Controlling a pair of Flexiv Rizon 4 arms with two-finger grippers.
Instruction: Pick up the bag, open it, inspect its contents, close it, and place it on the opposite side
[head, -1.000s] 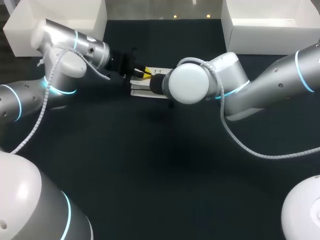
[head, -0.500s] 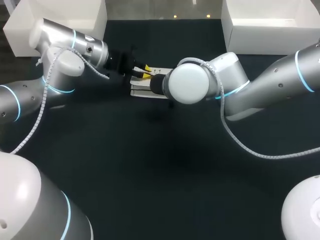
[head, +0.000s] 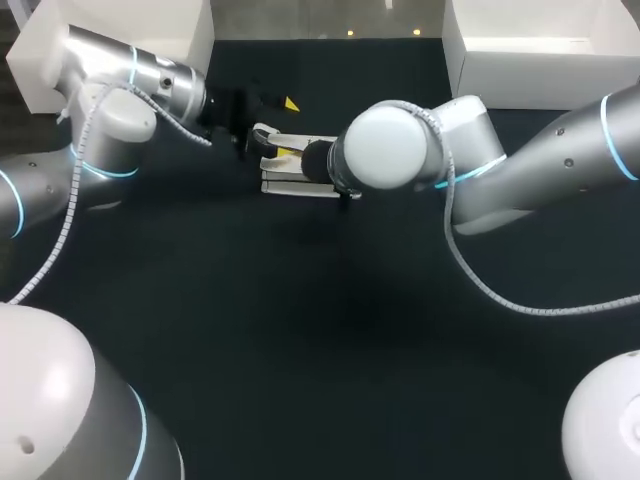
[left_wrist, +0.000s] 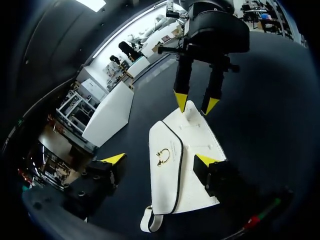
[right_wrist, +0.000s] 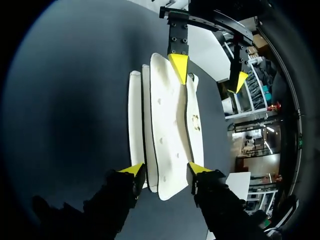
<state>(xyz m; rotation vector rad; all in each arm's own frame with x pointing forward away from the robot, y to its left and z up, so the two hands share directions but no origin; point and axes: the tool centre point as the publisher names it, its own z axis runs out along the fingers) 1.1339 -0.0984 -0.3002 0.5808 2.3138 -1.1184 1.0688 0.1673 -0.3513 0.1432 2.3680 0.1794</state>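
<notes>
A flat white bag (head: 288, 183) with black piping and a gold clasp lies on the dark desk (head: 320, 330), nearer the far edge than the near one. It sits between the left white box (head: 180, 25) and the right white box (head: 540, 50), well apart from both. The right gripper (right_wrist: 165, 170) is narrowed onto one end of the bag, a finger against each side. The left gripper (left_wrist: 160, 160) stands wide at the other end, one finger over the bag, the other beside it, holding nothing.
</notes>
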